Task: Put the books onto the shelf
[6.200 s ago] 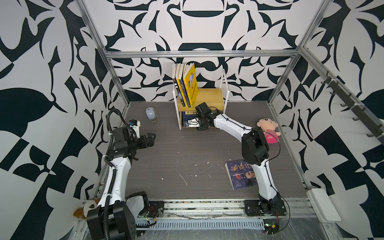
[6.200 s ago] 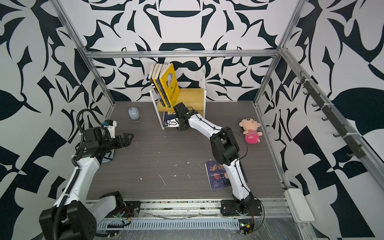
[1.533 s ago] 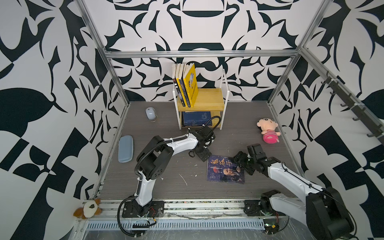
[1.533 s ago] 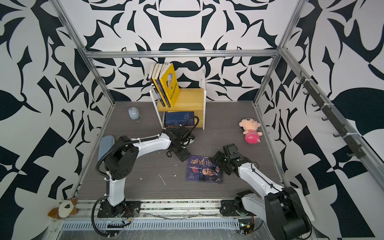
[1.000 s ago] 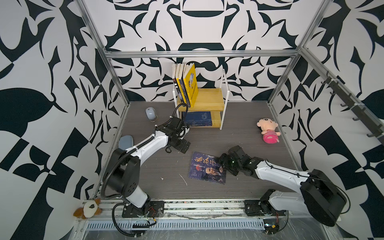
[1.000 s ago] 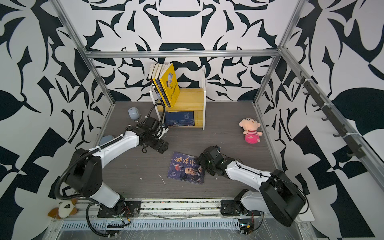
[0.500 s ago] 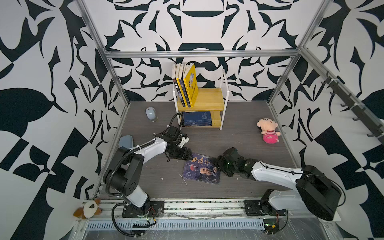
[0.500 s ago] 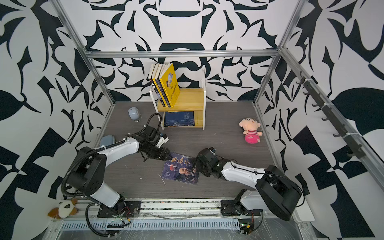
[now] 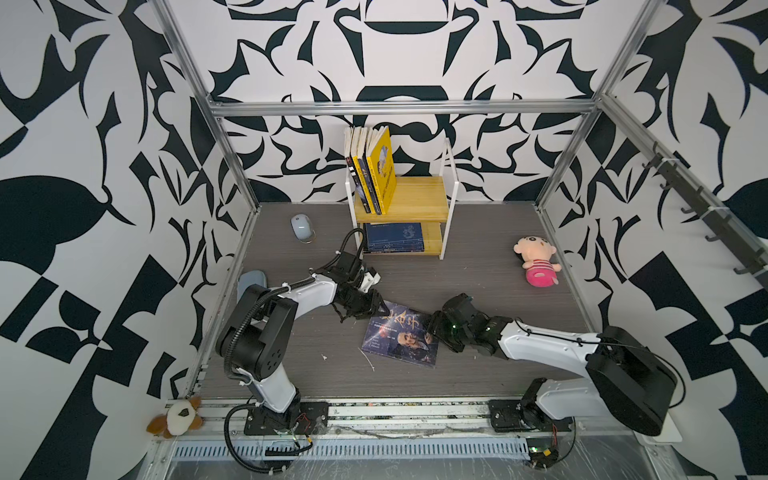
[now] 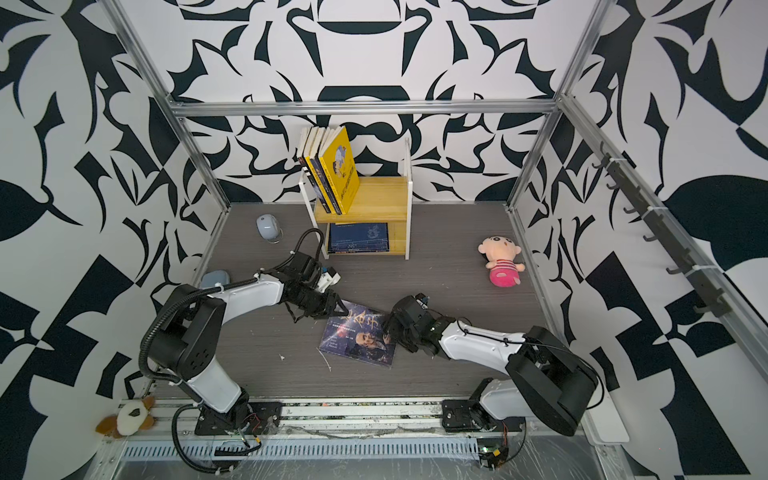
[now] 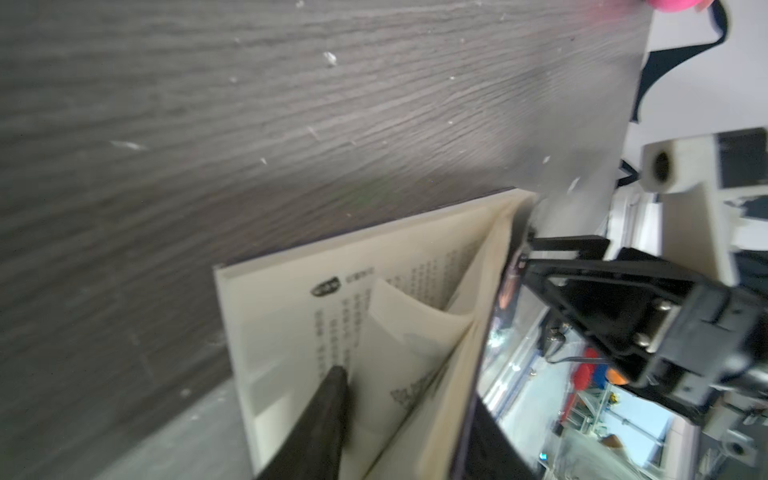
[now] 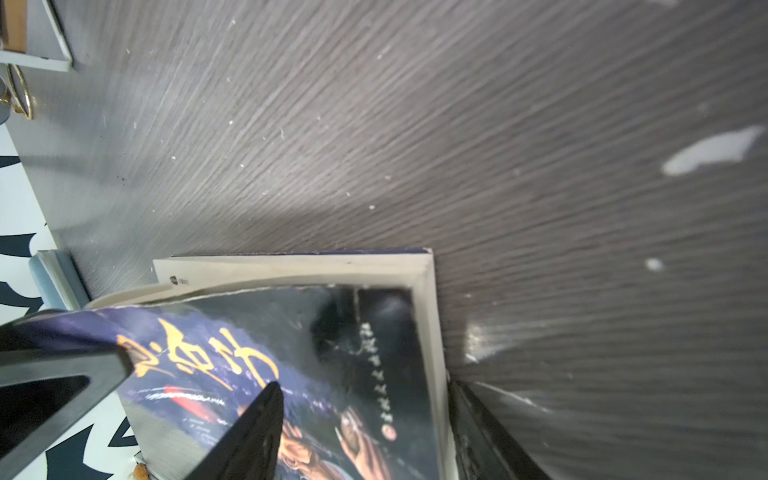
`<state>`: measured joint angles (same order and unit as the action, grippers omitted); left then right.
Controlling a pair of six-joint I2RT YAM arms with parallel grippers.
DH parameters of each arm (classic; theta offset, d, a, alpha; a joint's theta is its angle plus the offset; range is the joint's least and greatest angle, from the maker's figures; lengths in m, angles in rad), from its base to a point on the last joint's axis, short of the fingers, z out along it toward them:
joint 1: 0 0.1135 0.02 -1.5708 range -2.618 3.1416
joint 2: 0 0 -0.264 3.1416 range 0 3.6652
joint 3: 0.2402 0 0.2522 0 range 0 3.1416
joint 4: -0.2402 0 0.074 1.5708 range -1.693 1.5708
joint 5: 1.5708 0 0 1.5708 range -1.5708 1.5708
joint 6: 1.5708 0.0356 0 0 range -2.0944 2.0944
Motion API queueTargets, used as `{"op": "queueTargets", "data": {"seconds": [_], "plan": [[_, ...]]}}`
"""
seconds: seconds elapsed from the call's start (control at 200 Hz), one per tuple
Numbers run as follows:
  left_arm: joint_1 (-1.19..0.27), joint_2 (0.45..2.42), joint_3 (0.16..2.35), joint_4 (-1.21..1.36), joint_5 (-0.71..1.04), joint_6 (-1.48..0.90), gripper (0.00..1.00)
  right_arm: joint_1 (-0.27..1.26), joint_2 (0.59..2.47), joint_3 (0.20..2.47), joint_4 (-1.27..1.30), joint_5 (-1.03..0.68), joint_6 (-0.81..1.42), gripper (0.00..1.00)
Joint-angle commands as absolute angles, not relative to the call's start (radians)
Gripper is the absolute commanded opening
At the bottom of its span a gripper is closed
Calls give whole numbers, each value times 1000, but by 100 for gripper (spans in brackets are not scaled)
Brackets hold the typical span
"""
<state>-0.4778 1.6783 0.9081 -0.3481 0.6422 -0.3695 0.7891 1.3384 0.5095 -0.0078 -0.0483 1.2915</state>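
the dark blue paperback book with a portrait on its cover (image 9: pixel 401 338) (image 10: pixel 359 338) lies on the grey wood-grain worktop (image 9: pixel 478 266), in front of the small two-tier shelf of yellowish wooden boards in a thin white metal frame (image 9: pixel 419 199) and well apart from it. its long axis seems to run roughly from left to right, a little turned.

both claws touch the book. the left claw (image 9: pixel 376 309) is at the corner nearest to the shelf. in the left wrist view one finger (image 11: pixel 326 415) is pushed in between the pages, and the cover with a few upper pages is raised between the jaws. so this claw is narrow and holds only the upper part of the book, not the whole block. the right claw (image 9: pixel 436 332) is at the side edge on the robot's right. one finger (image 12: pixel 253 428) rests on the cover and the other is on the worktop beside the edge, so the jaws are wide and grip nothing.

i judge that a lift now would let the book hang open from its cover.

on the upper board of the shelf a row of thin books (image 9: pixel 372 170) stands and leans toward one side of the frame, with a yellow one outermost. the rest of the board is bare. on the lower board a navy blue book (image 9: pixel 394 237) lies flat; i cannot tell if more are under it.
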Motion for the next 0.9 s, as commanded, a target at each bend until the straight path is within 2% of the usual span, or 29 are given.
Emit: {"op": "queueTargets", "data": {"seconds": [0.0, 0.11, 0.165, 0.265, 0.415, 0.585, 0.685, 0.79, 0.895], "plan": [[-483, 1644, 901, -322, 755, -388, 28, 798, 1373, 520, -67, -50, 1255, 67], [-463, 1629, 909, -343, 724, -389, 8, 798, 1352, 554, -130, -21, 1200, 68], [-450, 1616, 907, -344, 701, -394, 0, 798, 1323, 579, -204, 24, 1137, 72], [-423, 1603, 905, -341, 693, -413, 0, 799, 1257, 648, -382, 159, 968, 80], [-408, 1599, 925, -363, 697, -408, 0, 832, 1155, 690, -442, 298, 709, 82], [-389, 1585, 913, -361, 711, -415, 0, 1010, 1145, 712, -293, 436, 384, 81], [-383, 1583, 914, -357, 734, -416, 0, 1145, 1156, 675, -101, 540, 117, 80], [-381, 1583, 921, -370, 729, -411, 0, 1246, 1186, 618, 97, 547, -158, 78], [-379, 1585, 920, -371, 728, -415, 0, 1275, 1257, 622, 166, 560, -286, 75]]}}
